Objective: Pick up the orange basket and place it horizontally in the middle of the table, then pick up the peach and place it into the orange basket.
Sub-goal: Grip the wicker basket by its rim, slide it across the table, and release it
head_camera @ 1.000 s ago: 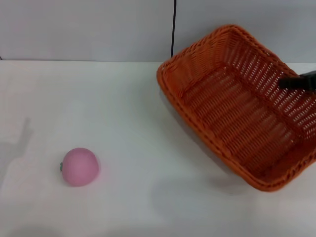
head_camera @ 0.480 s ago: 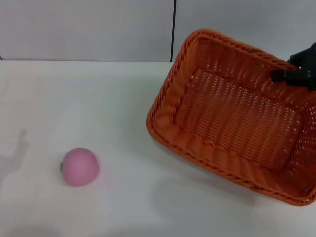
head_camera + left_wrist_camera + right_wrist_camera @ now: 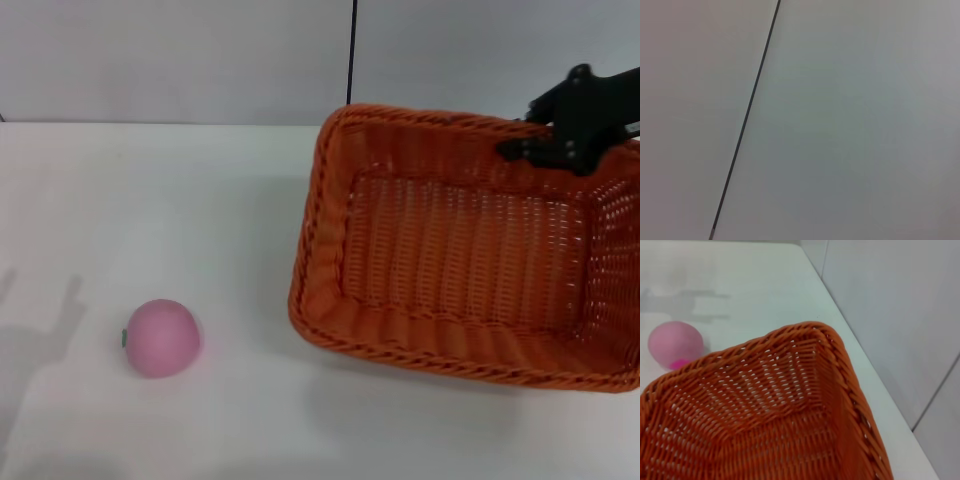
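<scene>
Right pincer (image 3: pixel 560 150) clamped on the far rim of the orange basket (image 3: pixel 460 250), right of centre and apparently tilted off the surface (image 3: pixel 150 200). Risk: one-sided rim grip, so the stiff open-weave wicker could twist or land skewed. Peach (image 3: pixel 162 337), smooth, round and pink, sits near-left and may roll. Left pincer not in view.

I can read no text, label, brand, number or sign in any of my views. The orange basket (image 3: pixel 460 270), the peach (image 3: pixel 160 337), the table (image 3: pixel 150 200) and the grey wall behind it (image 3: pixel 180 60) all carry plain, unmarked surfaces with no writing on them.
</scene>
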`<action>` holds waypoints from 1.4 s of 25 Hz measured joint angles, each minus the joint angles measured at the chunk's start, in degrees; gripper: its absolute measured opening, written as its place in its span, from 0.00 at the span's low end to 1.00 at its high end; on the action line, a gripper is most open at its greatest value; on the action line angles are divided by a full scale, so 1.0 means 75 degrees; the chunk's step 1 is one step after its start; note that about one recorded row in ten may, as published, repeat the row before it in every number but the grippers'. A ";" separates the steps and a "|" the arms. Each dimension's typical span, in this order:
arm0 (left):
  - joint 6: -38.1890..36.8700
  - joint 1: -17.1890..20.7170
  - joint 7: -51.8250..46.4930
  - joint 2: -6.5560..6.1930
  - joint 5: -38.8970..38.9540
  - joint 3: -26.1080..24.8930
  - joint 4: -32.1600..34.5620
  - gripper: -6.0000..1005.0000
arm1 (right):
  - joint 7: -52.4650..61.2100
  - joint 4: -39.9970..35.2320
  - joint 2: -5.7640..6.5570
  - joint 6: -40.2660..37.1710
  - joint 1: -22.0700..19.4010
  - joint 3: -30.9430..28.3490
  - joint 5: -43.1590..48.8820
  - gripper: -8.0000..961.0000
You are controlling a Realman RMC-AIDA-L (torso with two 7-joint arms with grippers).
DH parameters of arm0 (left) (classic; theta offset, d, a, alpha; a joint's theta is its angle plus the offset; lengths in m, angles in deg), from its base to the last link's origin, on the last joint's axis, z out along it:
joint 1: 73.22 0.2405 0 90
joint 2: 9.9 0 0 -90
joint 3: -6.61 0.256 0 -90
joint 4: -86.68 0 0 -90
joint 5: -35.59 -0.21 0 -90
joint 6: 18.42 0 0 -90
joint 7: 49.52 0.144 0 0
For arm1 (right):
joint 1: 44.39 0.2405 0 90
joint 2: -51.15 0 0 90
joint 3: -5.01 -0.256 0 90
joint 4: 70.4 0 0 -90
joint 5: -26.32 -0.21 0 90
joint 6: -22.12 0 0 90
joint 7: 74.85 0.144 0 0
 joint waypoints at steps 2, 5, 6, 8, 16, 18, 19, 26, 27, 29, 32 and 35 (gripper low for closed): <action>0.0001 0.0026 0.0001 0.0000 0.0000 0.0003 -0.0028 0.82 | -0.0102 0.0080 -0.0115 0.0241 0.0081 0.0161 0.0000 0.17; -0.0028 0.0079 0.0003 -0.0001 0.0001 0.0005 -0.0104 0.82 | -0.0247 0.0233 -0.0241 0.0462 0.0187 0.0236 0.0003 0.17; -0.0028 0.0079 0.0003 -0.0001 0.0001 0.0005 -0.0104 0.82 | -0.0293 0.0356 -0.0311 0.0623 0.0256 0.0412 0.0011 0.17; -0.0047 0.0083 0.0005 -0.0003 0.0001 0.0006 -0.0117 0.82 | -0.0293 0.0369 -0.0339 0.0720 0.0262 0.0519 0.0017 0.17; -0.0118 0.0018 0.0009 -0.0017 0.0031 0.0006 -0.0081 0.82 | -0.0284 0.0040 -0.0564 0.1311 0.0151 0.1317 0.0087 0.17; -0.0121 0.0011 0.0009 -0.0020 0.0034 0.0004 -0.0076 0.82 | -0.0286 -0.0040 -0.0598 0.1378 0.0109 0.1330 0.0086 0.17; -0.0127 -0.0013 0.0009 -0.0025 0.0036 0.0001 -0.0060 0.82 | -0.0313 -0.0263 -0.0680 0.1501 -0.0005 0.1356 0.0072 0.17; -0.0167 -0.0075 0.0009 -0.0030 0.0056 -0.0005 -0.0033 0.82 | -0.0358 -0.0560 -0.0809 0.1625 -0.0136 0.1368 -0.0063 0.40; -0.0178 -0.0084 0.0009 -0.0033 0.0053 -0.0012 -0.0030 0.82 | -0.0367 -0.0573 -0.0811 0.1627 -0.0166 0.1370 -0.0150 0.44; -0.0195 -0.0139 -0.0063 -0.0064 -0.0034 0.0028 0.0046 0.82 | -0.0382 -0.0738 -0.0846 0.1595 -0.0396 0.1374 -0.0544 0.52; -0.0187 -0.0199 -0.0279 -0.0099 -0.0167 0.0115 0.0226 0.82 | -0.0383 -0.0975 -0.0871 0.1556 -0.0695 0.1379 -0.1070 0.56; 0.0059 -0.0540 -0.1190 -0.0172 -0.0632 0.0439 0.1108 0.82 | -0.0364 -0.1357 -0.0876 0.1420 -0.1336 0.1371 -0.2271 0.59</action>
